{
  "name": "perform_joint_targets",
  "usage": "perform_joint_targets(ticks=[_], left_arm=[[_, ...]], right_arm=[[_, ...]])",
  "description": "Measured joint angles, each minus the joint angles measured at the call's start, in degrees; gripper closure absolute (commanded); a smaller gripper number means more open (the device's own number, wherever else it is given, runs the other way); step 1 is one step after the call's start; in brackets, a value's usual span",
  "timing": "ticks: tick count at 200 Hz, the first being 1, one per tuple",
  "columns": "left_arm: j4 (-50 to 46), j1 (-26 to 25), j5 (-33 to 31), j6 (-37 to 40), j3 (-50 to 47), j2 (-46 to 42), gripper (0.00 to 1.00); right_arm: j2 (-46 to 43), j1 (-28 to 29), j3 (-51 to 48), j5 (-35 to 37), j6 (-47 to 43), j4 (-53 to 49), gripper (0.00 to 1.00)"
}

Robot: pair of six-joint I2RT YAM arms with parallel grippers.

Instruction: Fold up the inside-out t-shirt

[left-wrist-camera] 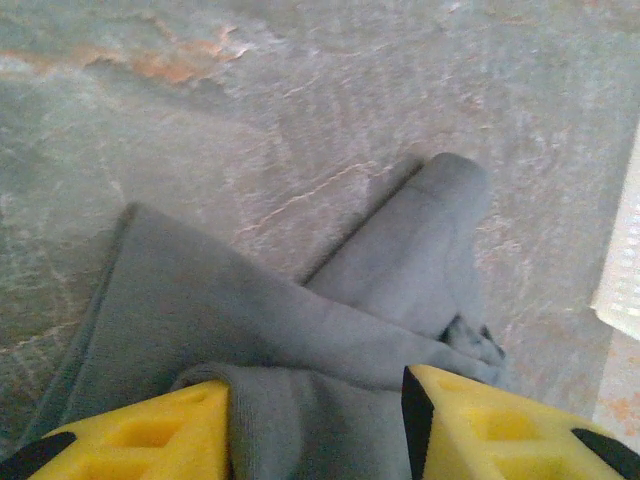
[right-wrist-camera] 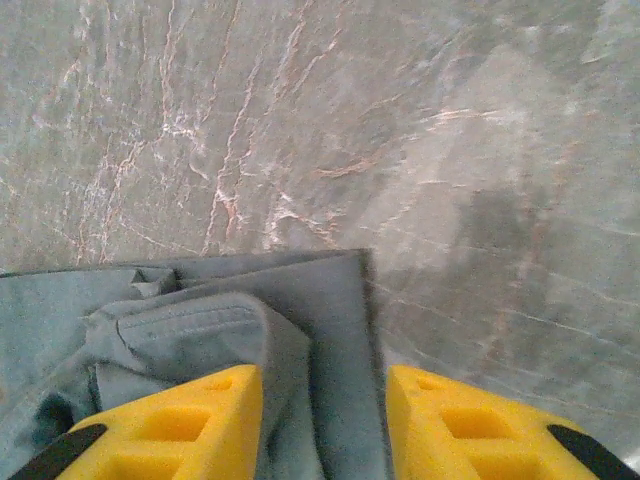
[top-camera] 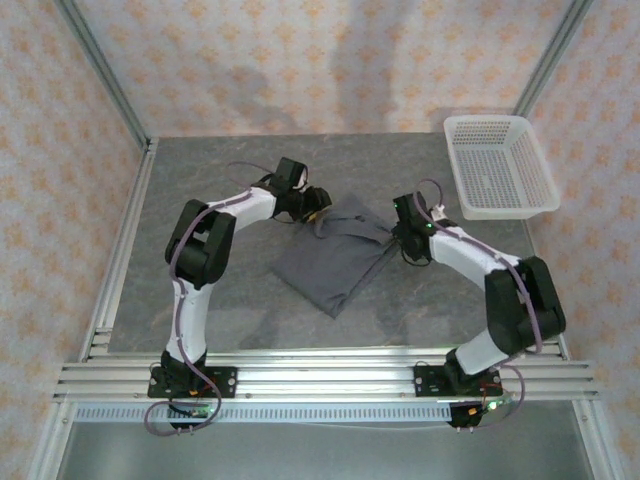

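Observation:
The inside-out t-shirt lies folded into a dark grey slanted bundle in the middle of the table. My left gripper is at its far left corner and my right gripper at its far right corner. In the left wrist view the left gripper stands open, its yellow fingers apart, and a rumpled fold of the t-shirt lies between them. In the right wrist view the right gripper is open too, straddling a hemmed corner of the t-shirt that rests flat on the table.
A white mesh basket stands at the back right corner of the grey stone-patterned table; its edge shows at the right of the left wrist view. Patterned walls close in the table's back and sides.

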Motion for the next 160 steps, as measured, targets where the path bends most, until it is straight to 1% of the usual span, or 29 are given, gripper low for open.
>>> perform_joint_targets(ticks=[19, 28, 39, 48, 58, 71, 97, 127, 160], left_arm=[[-0.9, 0.0, 0.0, 0.4, 1.1, -2.1, 0.52], [-1.6, 0.0, 0.0, 0.9, 1.1, -4.2, 0.53], [-2.4, 0.0, -0.2, 1.6, 1.3, -7.1, 0.55], [-3.4, 0.0, -0.5, 2.5, 1.8, -9.8, 0.55], [-4.2, 0.1, -0.9, 3.3, 2.3, -12.6, 0.56], [-5.0, 0.1, -1.7, 4.6, 2.9, -16.3, 0.56], [-7.0, 0.1, -3.3, 6.9, 2.9, -22.1, 0.57], [-9.2, 0.5, -5.1, 9.0, -0.6, -26.3, 0.57], [-11.9, 3.3, -6.4, 9.7, -6.7, -30.6, 0.56]], right_arm=[[-8.3, 0.9, -6.1, -0.1, -0.5, 1.9, 0.67], [-11.6, 2.5, -8.3, -1.0, -1.9, 3.2, 0.68], [-12.8, 5.2, -9.0, -2.3, -3.4, 4.9, 0.72], [-11.8, 8.1, -8.4, -3.7, -5.2, 6.6, 0.76], [-8.6, 11.7, -6.6, -5.6, -7.0, 7.6, 0.81], [-3.3, 14.9, -3.5, -8.4, -9.1, 9.2, 0.87], [7.5, 17.3, 3.5, -13.3, -12.1, 12.9, 0.95], [18.3, 17.3, 13.5, -18.0, -13.6, 15.5, 0.97], [24.7, 18.4, 19.5, -22.1, -13.2, 18.4, 0.97]])
